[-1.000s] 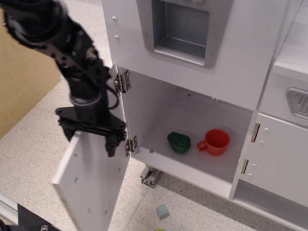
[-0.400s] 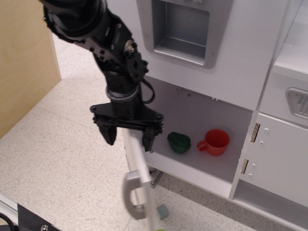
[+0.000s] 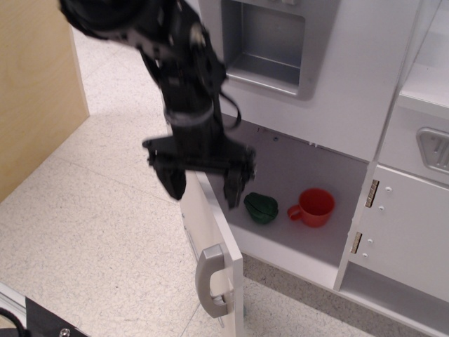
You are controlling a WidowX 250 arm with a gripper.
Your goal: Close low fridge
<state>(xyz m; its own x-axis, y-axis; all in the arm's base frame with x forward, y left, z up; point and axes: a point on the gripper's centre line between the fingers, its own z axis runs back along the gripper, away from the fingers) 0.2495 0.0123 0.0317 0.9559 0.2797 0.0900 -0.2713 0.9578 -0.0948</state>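
The low fridge [image 3: 309, 172] is the white compartment under the dispenser door. Its large white door [image 3: 216, 246] stands partly swung in, edge toward the camera, with the grey bar handle [image 3: 210, 281] on its outer face. My black gripper [image 3: 203, 188] is open and straddles the door's top edge, one finger [image 3: 173, 184] on the outside and one [image 3: 233, 191] on the inside. The image of the gripper is blurred. Inside the fridge lie a green toy vegetable [image 3: 261, 208] and a red cup [image 3: 313, 206].
A white door with a recessed grey dispenser [image 3: 266, 42] is above. A smaller white cabinet door [image 3: 403, 232] with hinges is at the right. A wooden panel [image 3: 35, 91] stands at the left. The floor is speckled beige.
The door has swung from wide open toward the fridge, now about half shut. My gripper has moved right along with its top edge. The handle has come into view.
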